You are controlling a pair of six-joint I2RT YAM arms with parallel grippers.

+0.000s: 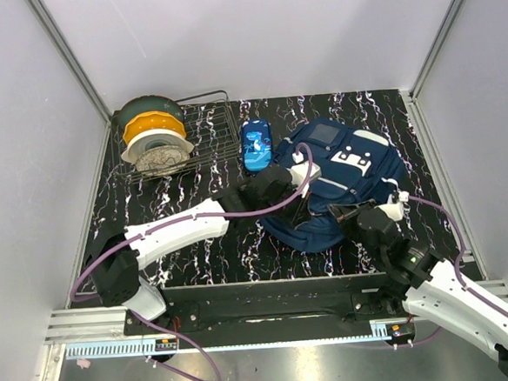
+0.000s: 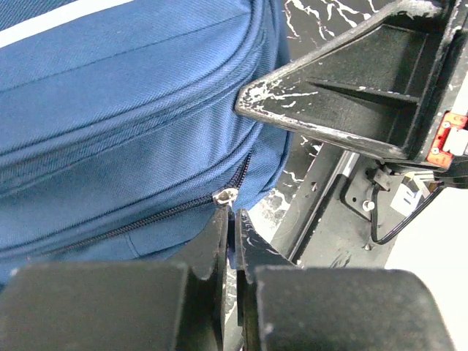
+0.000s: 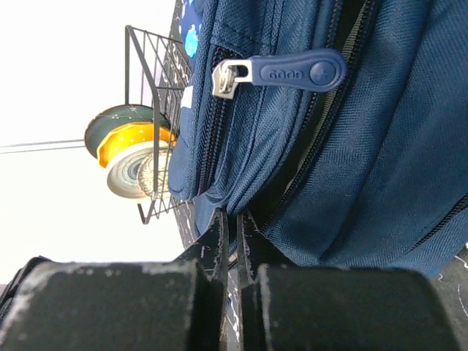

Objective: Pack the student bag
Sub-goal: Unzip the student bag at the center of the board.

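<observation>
The student bag (image 1: pixel 340 177), navy with white patches, lies on the right half of the table. My left gripper (image 1: pixel 302 210) is at its near left edge. In the left wrist view this gripper (image 2: pixel 232 216) is shut on a dark zipper pull just below a metal slider (image 2: pixel 224 196). My right gripper (image 1: pixel 363 215) sits at the bag's near edge. In the right wrist view it (image 3: pixel 232 217) is shut on a fold of the bag's fabric (image 3: pixel 241 183) beside a gaping zip. A navy rubber pull tab (image 3: pixel 296 73) hangs higher up on another zip.
A glossy blue pencil case (image 1: pixel 256 145) lies left of the bag. A wire rack (image 1: pixel 199 133) at the back left holds stacked bowls and plates (image 1: pixel 152 132). The black marbled table (image 1: pixel 193 190) ends at a metal rail (image 1: pixel 245 309) near the arm bases.
</observation>
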